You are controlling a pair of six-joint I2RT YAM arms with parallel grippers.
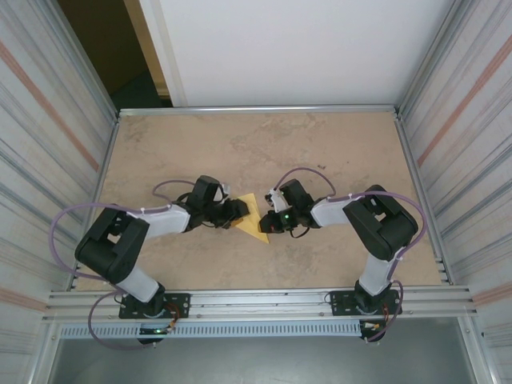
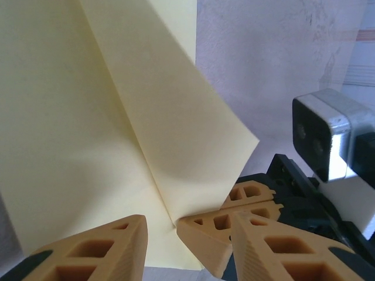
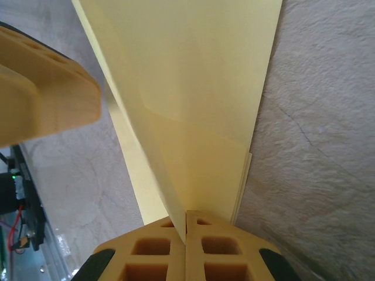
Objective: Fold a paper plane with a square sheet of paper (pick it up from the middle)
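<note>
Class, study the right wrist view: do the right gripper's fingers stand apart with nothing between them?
No: the right gripper is closed, its fingers pinching the folded yellow paper between them.

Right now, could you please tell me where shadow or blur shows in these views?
Top external: even light, folded paper crisp. Left wrist: soft shadow along its crease, table behind washed out. Right wrist: table texture slightly soft, no glare.

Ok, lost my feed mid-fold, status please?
Right gripper shut on the creased yellow paper. Left gripper open, straddling the paper's edge. Right fingertips crowd that gap.
</note>
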